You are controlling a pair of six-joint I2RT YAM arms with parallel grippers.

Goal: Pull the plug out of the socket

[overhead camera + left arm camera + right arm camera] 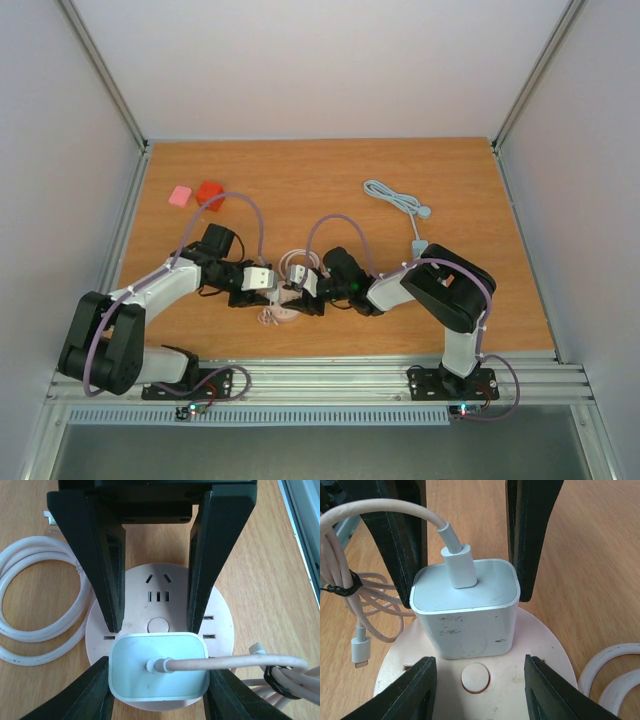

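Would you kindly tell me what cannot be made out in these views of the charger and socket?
- Charger prongs: hidden inside the round socket, every view.
- Socket's near rim: cut off by the bottom edge, right wrist view.
- Charger and socket, top view: mostly covered by the left hand and right hand, too small.
- White coiled cord: runs off the left edge, left wrist view.

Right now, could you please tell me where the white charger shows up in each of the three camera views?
Top external: not distinguishable; hidden where the left gripper and right gripper meet, near the middle.
Left wrist: charger at lower centre, cable leaving to the right.
Right wrist: centre, standing on the socket, cable leaving its top to the left.
Shared landmark: the round pink socket with its round centre button.
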